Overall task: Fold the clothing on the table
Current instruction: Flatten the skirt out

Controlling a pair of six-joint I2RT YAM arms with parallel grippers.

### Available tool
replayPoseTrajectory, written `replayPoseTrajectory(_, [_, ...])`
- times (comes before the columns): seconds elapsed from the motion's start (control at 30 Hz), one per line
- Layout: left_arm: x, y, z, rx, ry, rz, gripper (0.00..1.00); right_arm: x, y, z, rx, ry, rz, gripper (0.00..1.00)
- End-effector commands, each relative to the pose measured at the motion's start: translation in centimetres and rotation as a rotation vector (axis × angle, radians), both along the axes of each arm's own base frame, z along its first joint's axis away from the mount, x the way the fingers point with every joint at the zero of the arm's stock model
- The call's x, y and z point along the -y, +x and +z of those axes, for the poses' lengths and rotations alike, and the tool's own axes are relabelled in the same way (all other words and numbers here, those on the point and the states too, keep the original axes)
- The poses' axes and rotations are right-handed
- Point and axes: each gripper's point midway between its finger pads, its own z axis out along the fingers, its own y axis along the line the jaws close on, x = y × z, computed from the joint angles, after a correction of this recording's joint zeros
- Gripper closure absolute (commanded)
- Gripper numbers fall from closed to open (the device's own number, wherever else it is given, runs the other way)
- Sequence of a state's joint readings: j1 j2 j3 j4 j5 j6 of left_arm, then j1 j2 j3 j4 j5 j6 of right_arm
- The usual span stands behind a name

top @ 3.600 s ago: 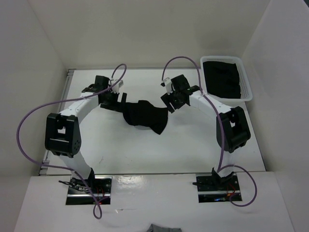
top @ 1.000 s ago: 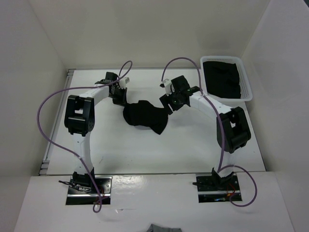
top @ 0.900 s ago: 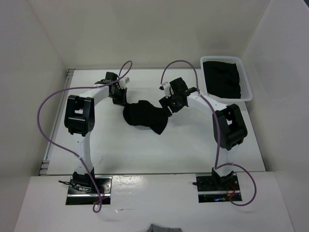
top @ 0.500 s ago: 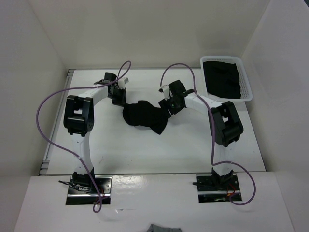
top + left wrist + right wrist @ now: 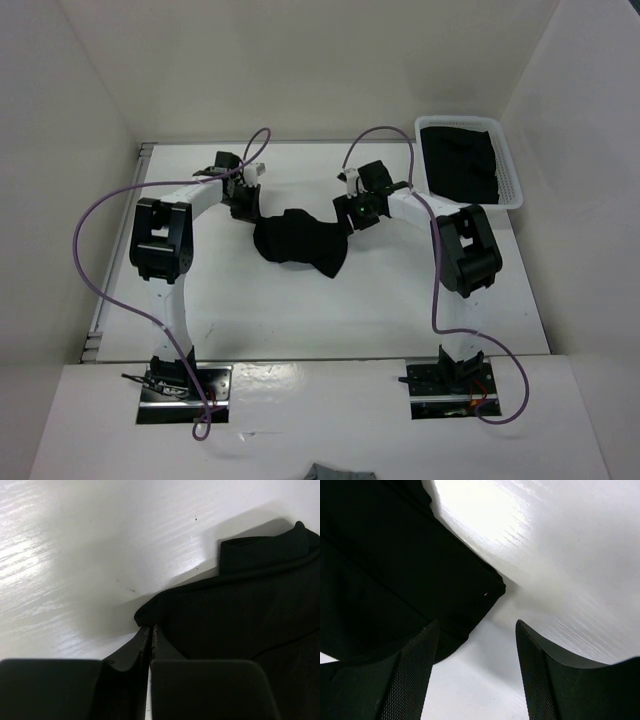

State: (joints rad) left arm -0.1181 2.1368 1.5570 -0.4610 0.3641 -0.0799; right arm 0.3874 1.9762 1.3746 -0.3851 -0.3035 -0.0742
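The clothing [image 5: 300, 243] is a plain black garment bunched in a heap at the middle of the white table [image 5: 300, 320]. My left gripper [image 5: 247, 208] sits at its back left edge. In the left wrist view that gripper [image 5: 149, 628] is shut, with a rounded corner of the clothing [image 5: 240, 615] pinched at its tips. My right gripper [image 5: 350, 220] is at the garment's back right edge. In the right wrist view it [image 5: 477, 625] stands open just above the tabletop. A corner of the clothing [image 5: 395, 565] lies just ahead of its gap, under the left finger [image 5: 415, 670].
A white mesh basket [image 5: 505, 160] holding black fabric stands at the back right corner. White walls close in the table at the left, back and right. Purple cables [image 5: 110, 210] loop from both arms.
The right arm's elbow has swung inward and its jaws have narrowed a little, with the wrist staying at the garment's right edge. The left arm and the garment have barely moved in the last second.
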Motion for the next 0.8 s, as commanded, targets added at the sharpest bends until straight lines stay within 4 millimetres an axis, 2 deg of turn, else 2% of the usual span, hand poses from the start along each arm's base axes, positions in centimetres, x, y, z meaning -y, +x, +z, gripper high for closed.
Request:
replayPoseTrajectory(0.0, [-0.3,-0.8,0.9,-0.005,-0.003,-0.008,1.00,-1.1,1.9,1.6,0.041,0.081,-0.024,0.33])
replayPoseTrajectory(0.17, [-0.8,-1.0,1.1,-0.005,-0.003,0.001,1.00,-0.7,3.1,2.0,0.084,0.082,-0.044,0.33])
replayPoseTrajectory(0.5, [-1.1,-1.3,1.2,-0.015,-0.010,0.006,1.00,-0.6,4.0,-0.1,0.065,0.079,-0.060,0.38])
replayPoseTrajectory(0.77, [-1.0,-1.6,1.2,-0.025,-0.018,0.002,1.00,-0.7,5.1,0.2,0.077,0.098,-0.071,0.39])
